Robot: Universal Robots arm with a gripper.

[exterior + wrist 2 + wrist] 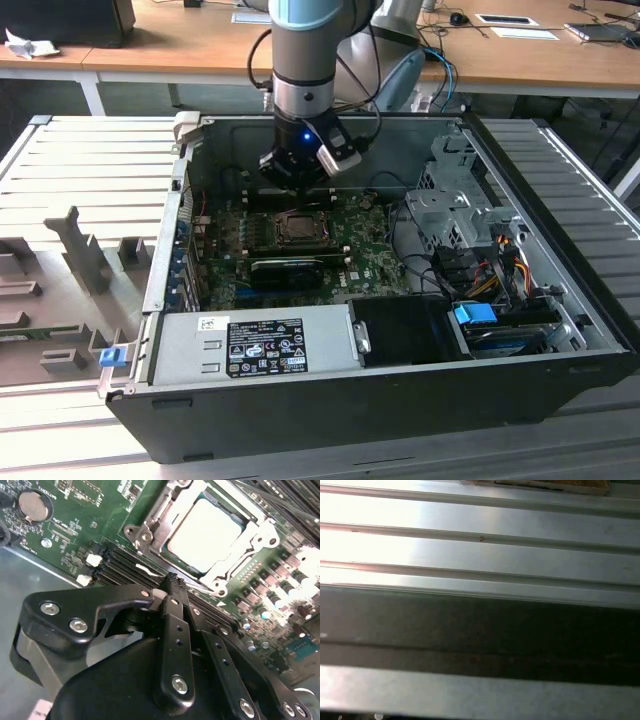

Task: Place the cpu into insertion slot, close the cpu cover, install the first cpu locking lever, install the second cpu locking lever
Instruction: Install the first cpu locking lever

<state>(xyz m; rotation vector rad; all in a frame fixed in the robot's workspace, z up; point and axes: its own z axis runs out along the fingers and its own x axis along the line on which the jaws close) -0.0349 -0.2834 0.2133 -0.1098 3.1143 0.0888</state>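
Black gripper housing is filling the near part of the second wrist view, and the gripper (172, 582) is pointing toward the board with its fingers (175, 610) pressed together, nothing between them. In the exterior view the open computer case (560, 300) is lying on a ribbed grey desk (90, 160), with the arm (305, 60) reaching down into it from above and the gripper (290, 185) hovering just behind the socket area. A silver power supply (250, 345) is sitting along the near wall of the case, and a metal drive cage (455, 205) is standing toward the exterior view's right. The green board (60, 535) is lying flat on the case floor. The cpu cover (150, 525) is lying flat around the chip, its silvery frame bordering all four sides. The cpu (202, 532) is sitting in the insertion slot (298, 228), its pale face showing through the cover's window. A thin locking lever (205, 586) is running along the cover's edge nearest the fingertips; whether it is latched cannot be told. A round coin battery (34, 506) is sitting on the board, well apart from the socket.
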